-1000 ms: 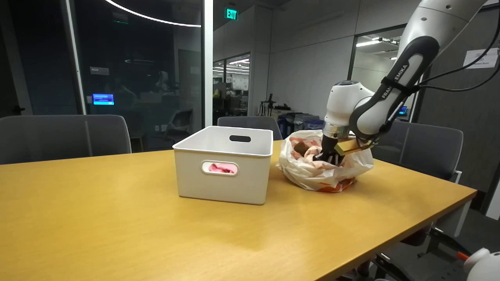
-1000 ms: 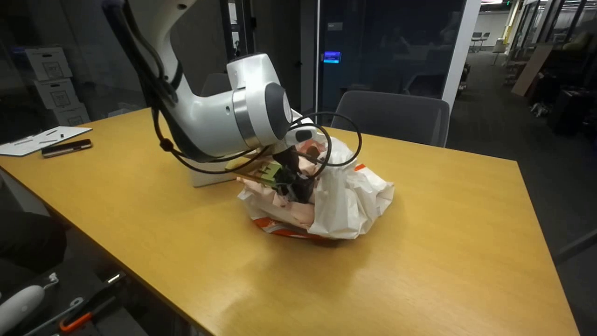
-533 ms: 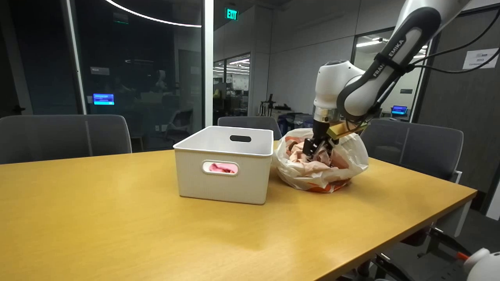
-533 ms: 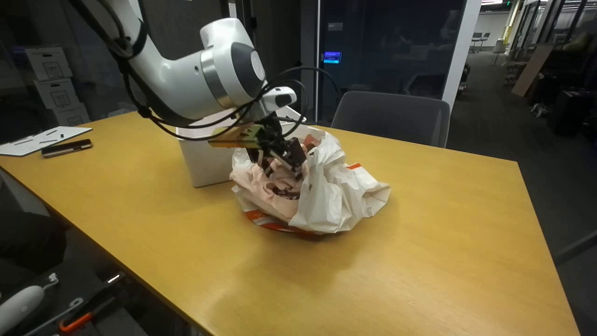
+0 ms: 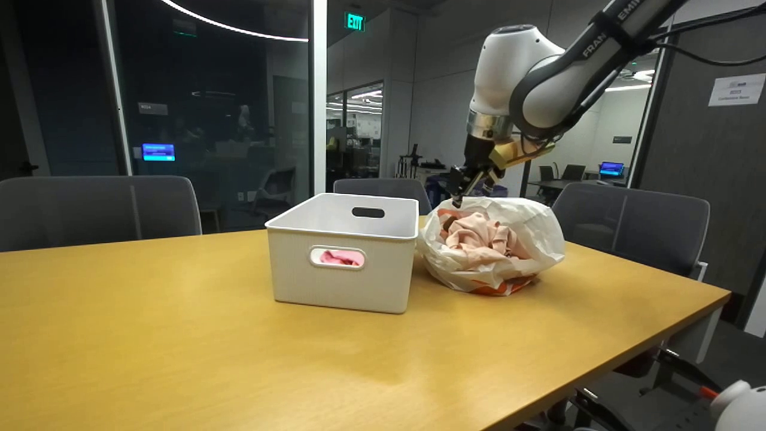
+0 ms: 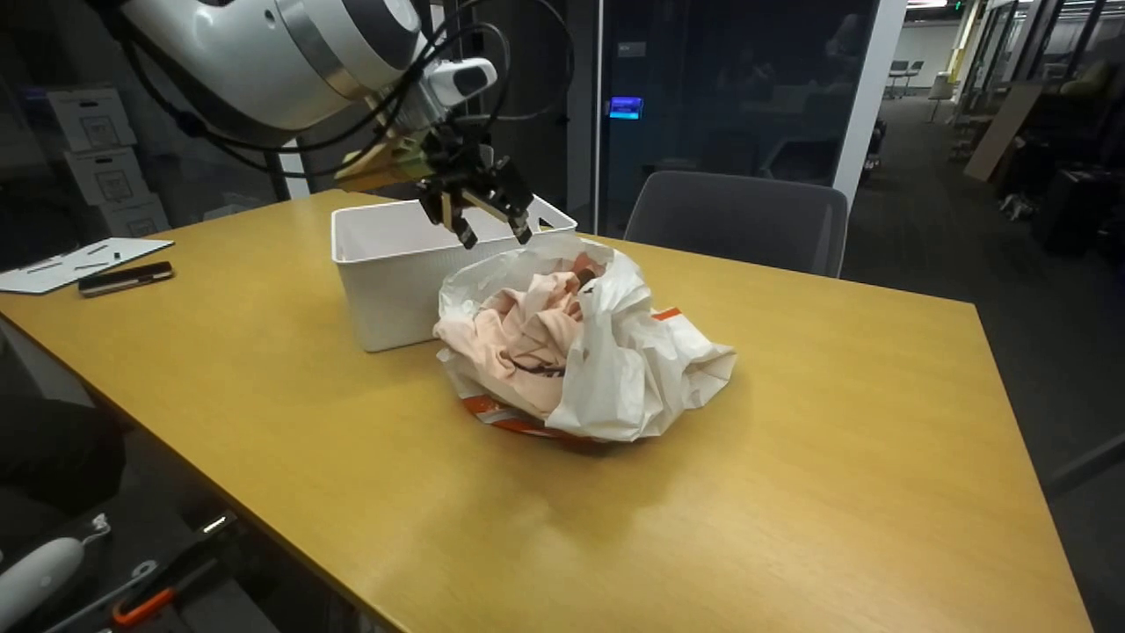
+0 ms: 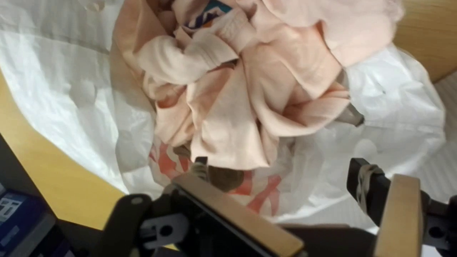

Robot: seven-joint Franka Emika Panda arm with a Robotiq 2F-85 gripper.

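Observation:
My gripper [image 6: 497,236] hangs in the air above the bag's rim on the side of the white bin, fingers spread and nothing between them. Below it, a crumpled pale pink cloth [image 7: 228,135] fills the mouth of a white plastic bag [image 6: 624,378] with orange-red print. In the wrist view the left fingertip [image 7: 201,160] overlaps the cloth's lower edge; whether they touch cannot be told there, but both exterior views show a gap. A dark brown item [image 7: 225,178] peeks out beside the cloth, mostly hidden.
Right beside the bag stands the white bin [image 5: 341,281]; something pink [image 5: 341,257] shows through its handle slot. A white board [image 6: 88,262] and a dark eraser-like object [image 6: 126,279] lie at the far table end. Chairs [image 6: 738,224] line the yellow table [image 5: 197,347].
From down in the bag, my gripper has risen and shifted toward the bin, its fingers spreading wide. The cloth stays in the bag. The bag slid slightly toward the bin.

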